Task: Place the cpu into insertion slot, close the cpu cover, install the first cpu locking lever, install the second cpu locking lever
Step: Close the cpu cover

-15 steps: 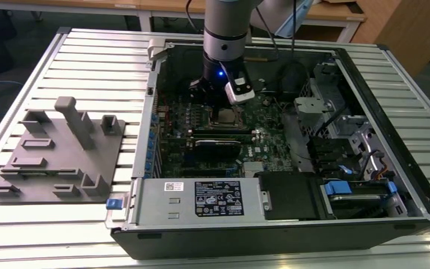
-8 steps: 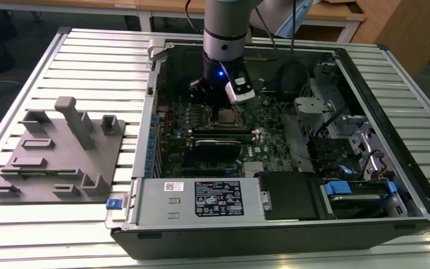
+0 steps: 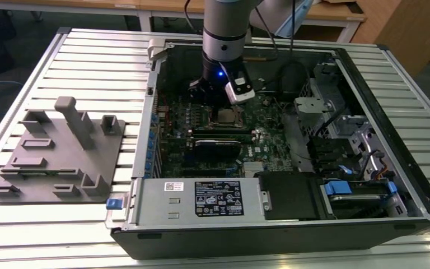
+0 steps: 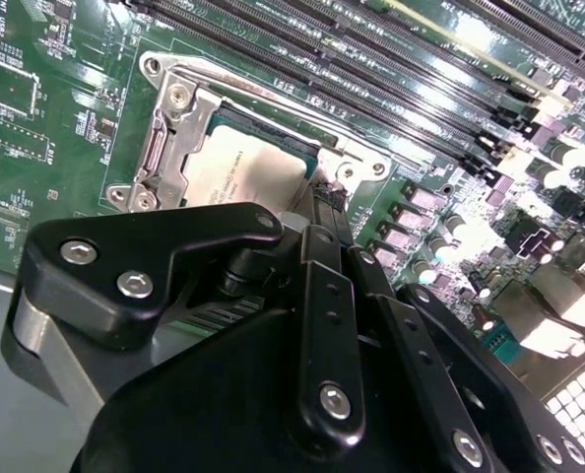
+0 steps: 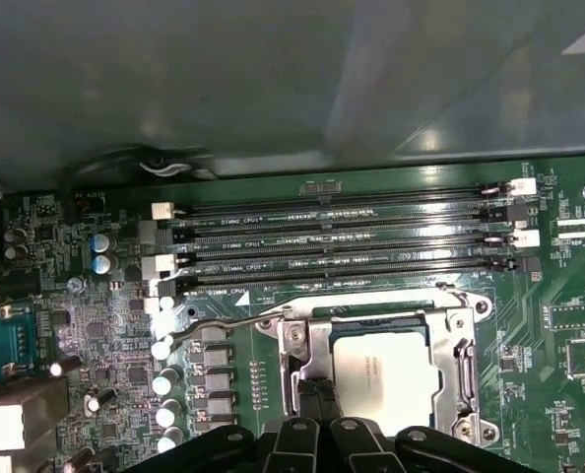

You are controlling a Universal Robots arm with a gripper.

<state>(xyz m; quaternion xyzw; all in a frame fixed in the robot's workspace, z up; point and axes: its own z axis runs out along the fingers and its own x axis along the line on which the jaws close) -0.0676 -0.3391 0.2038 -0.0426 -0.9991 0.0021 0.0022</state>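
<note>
The cpu (image 5: 383,370) lies flat in the insertion slot (image 5: 312,379), its dull silver top showing in both wrist views (image 4: 241,175). The silvery cpu cover (image 5: 462,365) lies down around it as a frame (image 4: 169,133). A thin metal locking lever (image 5: 224,323) runs along the slot's edge on the memory-slot side. My gripper (image 5: 317,396) hangs just over the slot's rim beside the cpu, its black fingers (image 4: 324,212) together with nothing seen between them. In the exterior view the gripper (image 3: 218,107) stands over the cpu (image 3: 225,116) in the middle of the motherboard.
Long black memory slots (image 5: 342,236) run beside the socket. The open computer case (image 3: 394,134) holds a power supply (image 3: 200,197) at the front, a black module (image 3: 216,147) and drive cages at the exterior view's right. A grey fixture plate (image 3: 58,151) lies outside the case.
</note>
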